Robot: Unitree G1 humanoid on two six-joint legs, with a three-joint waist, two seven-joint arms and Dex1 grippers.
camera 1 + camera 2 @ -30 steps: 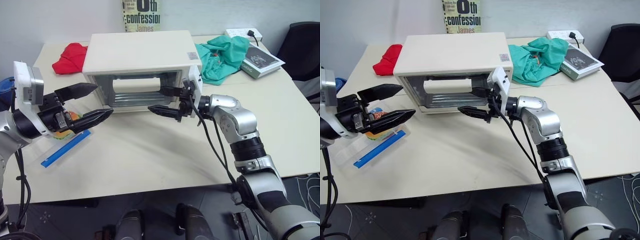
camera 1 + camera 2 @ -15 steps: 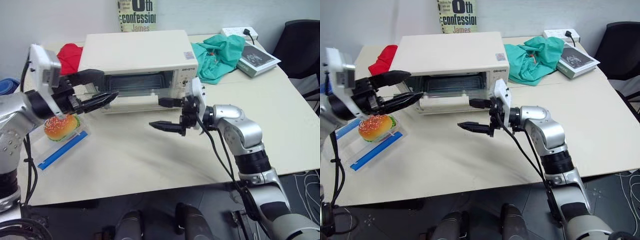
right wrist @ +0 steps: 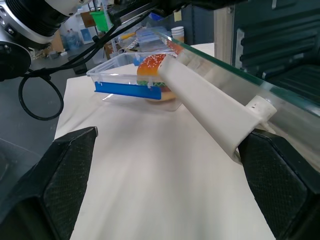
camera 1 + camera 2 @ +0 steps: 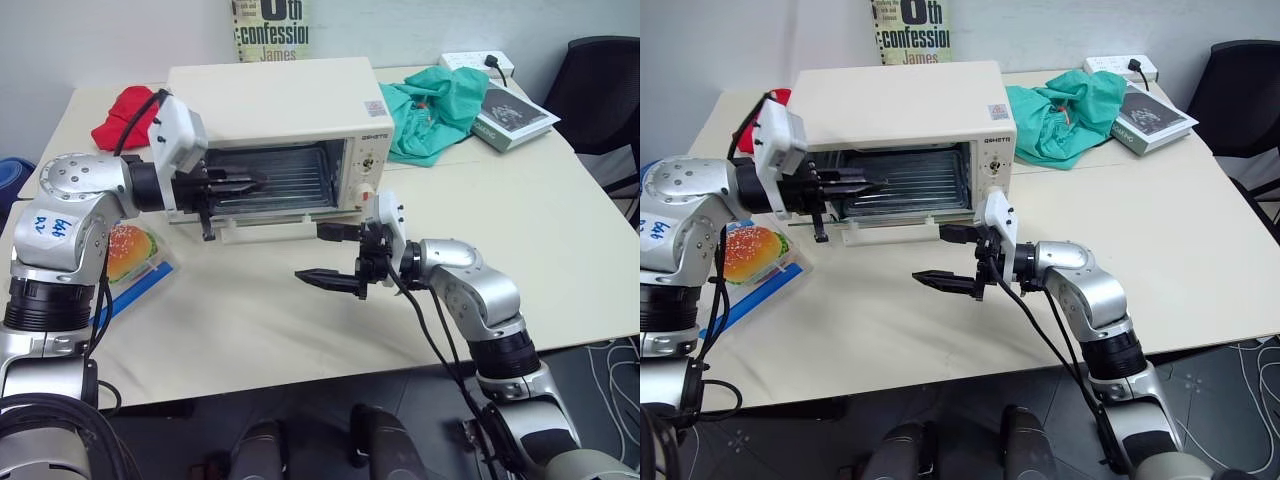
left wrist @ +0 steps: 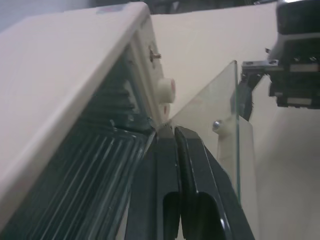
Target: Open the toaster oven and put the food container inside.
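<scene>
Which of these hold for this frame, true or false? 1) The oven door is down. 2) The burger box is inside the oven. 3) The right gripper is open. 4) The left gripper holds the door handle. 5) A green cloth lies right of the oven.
1) True: the toaster oven has its glass door dropped open.
2) False: the food container sits on the table to the oven's left.
3) True: the right gripper has its fingers spread, holding nothing.
4) False: the left gripper is shut at the oven's mouth, above the handle.
5) True: the green cloth lies there.
</scene>
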